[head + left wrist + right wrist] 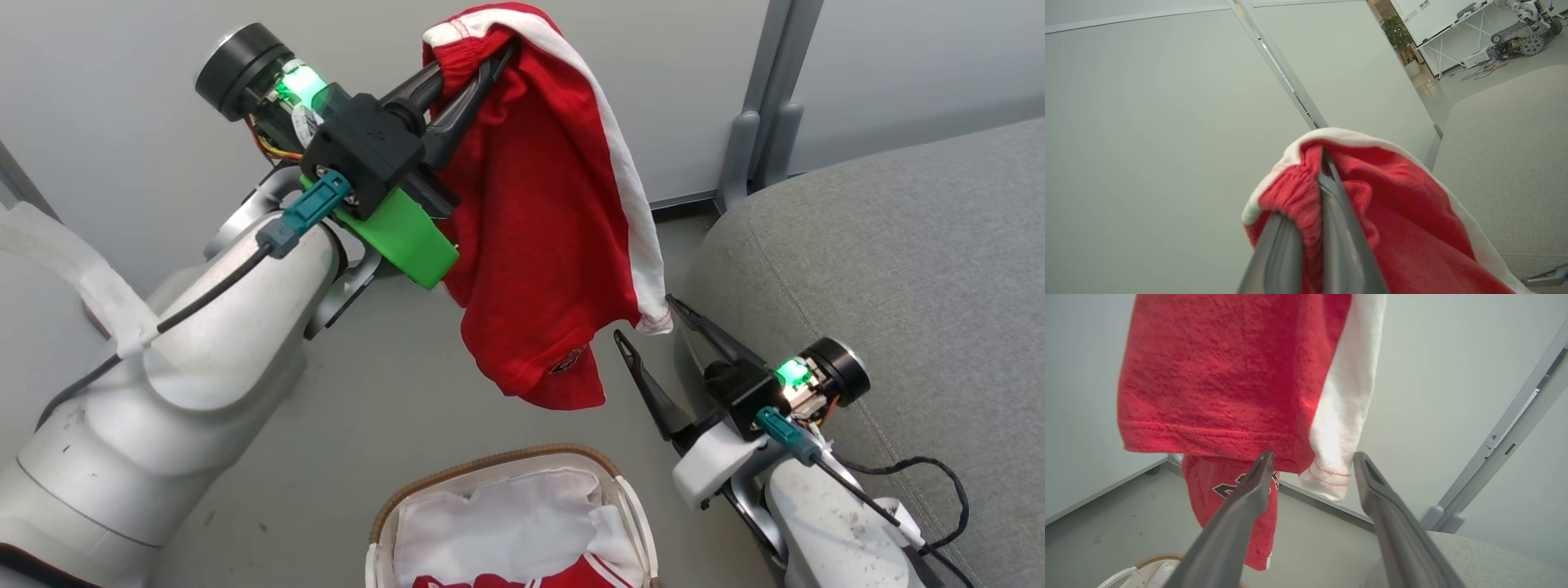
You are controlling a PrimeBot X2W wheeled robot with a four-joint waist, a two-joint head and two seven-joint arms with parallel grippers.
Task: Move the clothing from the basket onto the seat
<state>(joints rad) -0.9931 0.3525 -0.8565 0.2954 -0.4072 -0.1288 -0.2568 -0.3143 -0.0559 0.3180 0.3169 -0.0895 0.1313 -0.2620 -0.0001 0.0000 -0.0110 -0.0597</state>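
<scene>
Clothing, soft red knit with white trim and a small dark badge, hangs high above the basket. The left gripper pinches its gathered waistband, probably to clear the woven brown rim. The right gripper waits spread at the hem. The grey fabric seat lies right of the basket. More red cloth lies inside it.

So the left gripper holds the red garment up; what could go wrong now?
1. The left gripper pinches only a bunched edge of the red garment, which hangs over the floor, not the seat; it could slip and fall short.
2. The open right gripper stands at the white hem, so its fingers may snag the cloth.
</scene>
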